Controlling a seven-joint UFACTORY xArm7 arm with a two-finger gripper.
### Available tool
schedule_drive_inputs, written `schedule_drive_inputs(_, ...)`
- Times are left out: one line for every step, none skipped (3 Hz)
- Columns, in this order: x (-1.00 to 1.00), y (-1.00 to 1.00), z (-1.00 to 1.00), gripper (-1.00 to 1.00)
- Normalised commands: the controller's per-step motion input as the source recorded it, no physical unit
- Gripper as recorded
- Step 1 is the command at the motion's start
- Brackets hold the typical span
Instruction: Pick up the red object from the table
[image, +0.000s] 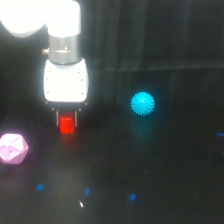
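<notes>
The red object (66, 125) is a small bright red upright cylinder at the exterior view's left centre, on or just above the black table (150, 170). My gripper (66, 120) hangs straight down over it from the white arm. Its two short dark fingers (57, 118) stand on either side of the cylinder's top. The jaws look open around the cylinder. I cannot tell whether the cylinder still touches the table.
A cyan spiky ball (143, 104) sits to the exterior view's right of the gripper. A pink faceted polyhedron (12, 148) lies at the left edge, below and left of the gripper. Small blue specks (87, 191) dot the front of the table.
</notes>
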Motion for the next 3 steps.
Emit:
schedule_drive_inputs(0.34, 0.37, 1.0, -1.0)
schedule_drive_inputs(0.41, 0.62, 0.99, -1.0)
schedule_drive_inputs(-0.04, 0.42, 1.0, -1.0)
